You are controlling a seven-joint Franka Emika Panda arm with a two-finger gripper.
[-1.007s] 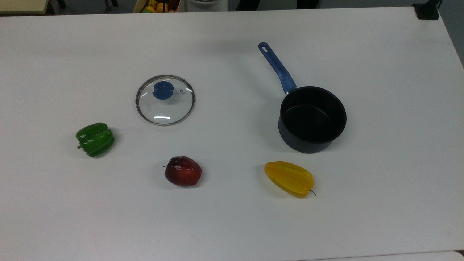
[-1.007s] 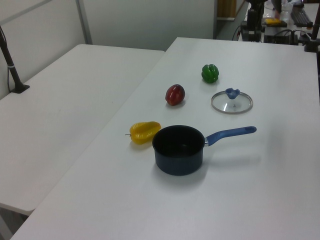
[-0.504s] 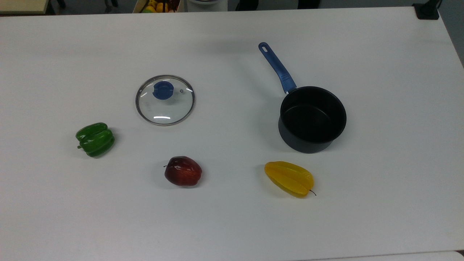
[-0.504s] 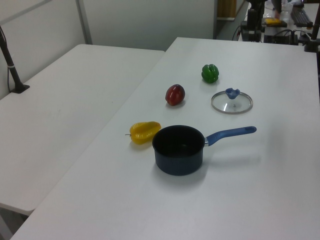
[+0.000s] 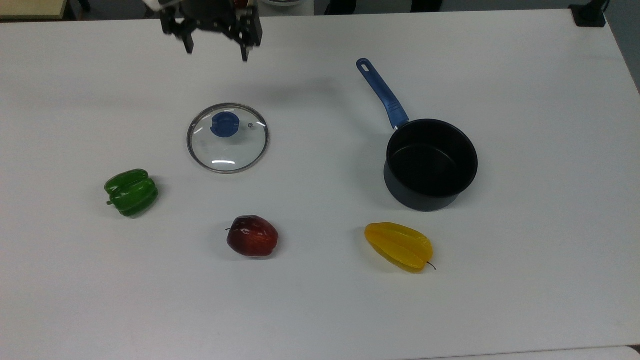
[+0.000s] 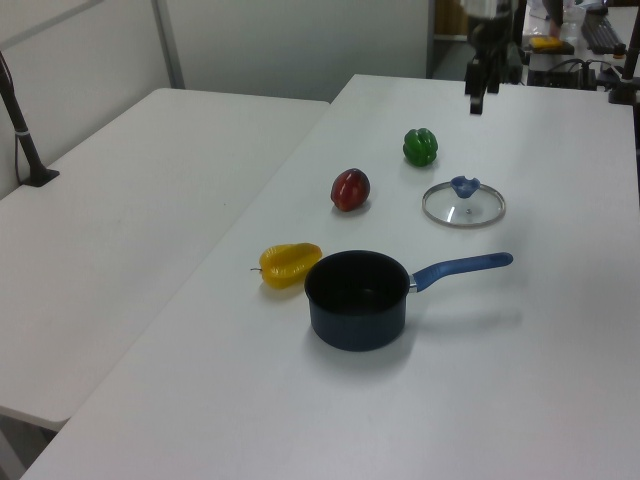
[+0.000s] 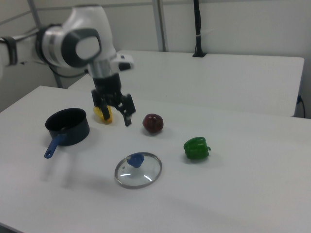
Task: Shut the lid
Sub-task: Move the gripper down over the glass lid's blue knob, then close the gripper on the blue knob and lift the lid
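Hanging above the table (image 5: pixel 320 310), the gripper (image 5: pixel 216 50) sits at the 12 o'clock edge of the top view, its two fingers spread wide apart and holding nothing. The lid (image 5: pixel 228 138) lies flat on the table, knob (image 5: pixel 224 124) up, at 6 o'clock from the gripper in the top view and well apart from it. In the right view the gripper (image 7: pixel 113 116) is raised clear of the surface, with the lid (image 7: pixel 138 170) lower in frame, toward 5 o'clock.

The pot (image 5: pixel 430 164) stands open at 3 o'clock from the lid in the top view, well apart, its blue handle (image 5: pixel 382 95) pointing to 11 o'clock. Interior dark, nothing seen inside.

Other items on the table, top view: a green pepper (image 5: pixel 131 192) at 8 o'clock from the lid; an apple (image 5: pixel 252 236) at 6 o'clock from the lid; a yellow starfruit (image 5: pixel 399 246) near the pot at its 7 o'clock. None touches another.

In the left view the gripper (image 6: pixel 480 100) hangs at 12 o'clock from the lid (image 6: pixel 464 203).
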